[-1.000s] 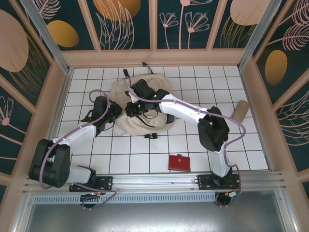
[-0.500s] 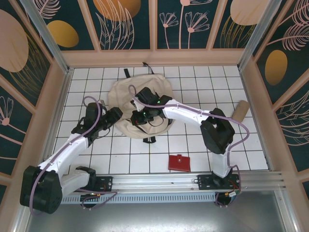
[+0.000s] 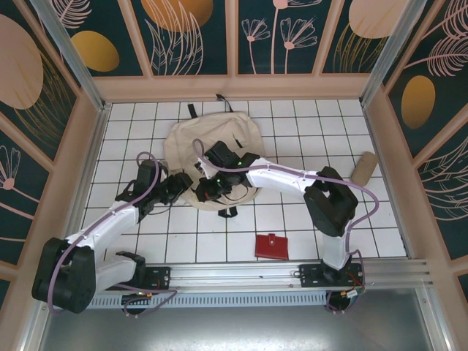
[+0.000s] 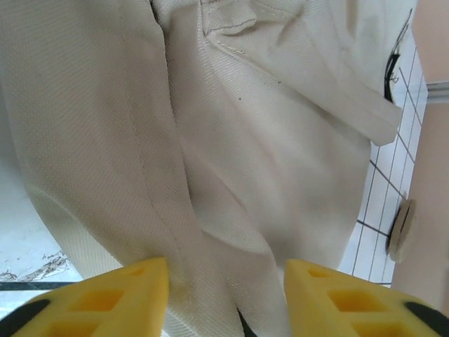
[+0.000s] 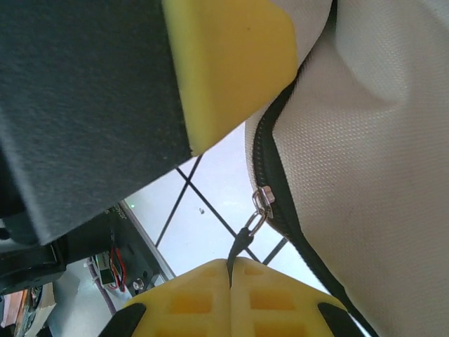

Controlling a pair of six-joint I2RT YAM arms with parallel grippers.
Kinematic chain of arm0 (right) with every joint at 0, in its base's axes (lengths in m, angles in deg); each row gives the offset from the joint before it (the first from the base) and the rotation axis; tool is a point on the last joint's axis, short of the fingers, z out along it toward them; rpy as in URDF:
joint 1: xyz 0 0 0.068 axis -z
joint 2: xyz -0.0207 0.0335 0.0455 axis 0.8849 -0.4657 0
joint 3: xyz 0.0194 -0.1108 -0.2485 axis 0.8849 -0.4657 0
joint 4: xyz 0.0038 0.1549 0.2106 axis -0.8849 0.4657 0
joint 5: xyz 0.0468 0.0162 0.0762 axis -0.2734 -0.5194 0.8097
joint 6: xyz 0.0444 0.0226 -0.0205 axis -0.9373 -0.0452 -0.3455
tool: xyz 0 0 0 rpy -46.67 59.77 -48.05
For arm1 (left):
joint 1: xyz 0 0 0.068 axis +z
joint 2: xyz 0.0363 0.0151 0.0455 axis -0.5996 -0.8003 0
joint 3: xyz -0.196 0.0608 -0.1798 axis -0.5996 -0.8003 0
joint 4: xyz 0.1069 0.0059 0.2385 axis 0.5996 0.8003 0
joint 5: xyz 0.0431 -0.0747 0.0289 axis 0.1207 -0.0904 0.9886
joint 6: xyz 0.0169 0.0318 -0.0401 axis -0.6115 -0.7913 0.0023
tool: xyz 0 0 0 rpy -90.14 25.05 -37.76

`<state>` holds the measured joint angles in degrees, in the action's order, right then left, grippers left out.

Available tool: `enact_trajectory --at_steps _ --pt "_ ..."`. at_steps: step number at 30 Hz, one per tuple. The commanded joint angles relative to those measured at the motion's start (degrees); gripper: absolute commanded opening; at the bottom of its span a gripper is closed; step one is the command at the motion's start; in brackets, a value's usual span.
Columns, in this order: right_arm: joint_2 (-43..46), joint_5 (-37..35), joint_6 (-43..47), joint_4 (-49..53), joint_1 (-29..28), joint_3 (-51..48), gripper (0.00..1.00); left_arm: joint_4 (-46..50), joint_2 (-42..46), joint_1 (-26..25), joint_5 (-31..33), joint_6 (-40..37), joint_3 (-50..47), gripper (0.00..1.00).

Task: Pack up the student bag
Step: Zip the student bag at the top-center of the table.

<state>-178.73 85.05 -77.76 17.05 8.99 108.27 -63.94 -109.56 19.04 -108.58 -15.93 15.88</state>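
Student bag [image 3: 183, 142] flatter; left jaws reopened; right jaws pinch zipper pull [image 5: 242, 242].

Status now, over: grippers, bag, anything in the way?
Left gripper open at bag. Right gripper shut on zipper pull. Wallet lies apart from bag, not blocking.

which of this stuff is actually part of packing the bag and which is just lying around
In the job: backpack; its zipper pull, pinched by the right fingers; left fingers, open at the cloth.
Lying about: red wallet; tan pouch, both untouched.
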Motion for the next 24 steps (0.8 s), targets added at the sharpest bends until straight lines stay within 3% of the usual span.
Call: enact_trajectory --at_steps 1,4,8,18,24 --pt "2.3 -0.2 -0.8 -0.5 -0.4 -0.7 0.00 -3.1 -0.2 -0.7 -1.9 1.7 -1.6 0.41" --pt "2.7 -1.7 -0.8 -0.1 -0.4 -0.3 0.00 -3.0 -0.1 -0.7 -2.0 2.5 -2.7 0.40" --pt "3.1 -3.7 -0.7 0.3 -0.5 0.3 0.00 -0.3 1.2 -0.7 0.2 2.4 -3.3 0.50" --pt "3.6 -5.6 -0.5 1.0 -0.8 1.0 0.00 4.5 3.1 -0.7 1.1 0.7 -1.7 0.52" --pt "4.5 -4.9 -0.6 -0.5 -1.1 0.8 0.00 -2.1 2.2 -0.7 -2.6 4.3 -4.3 0.52"
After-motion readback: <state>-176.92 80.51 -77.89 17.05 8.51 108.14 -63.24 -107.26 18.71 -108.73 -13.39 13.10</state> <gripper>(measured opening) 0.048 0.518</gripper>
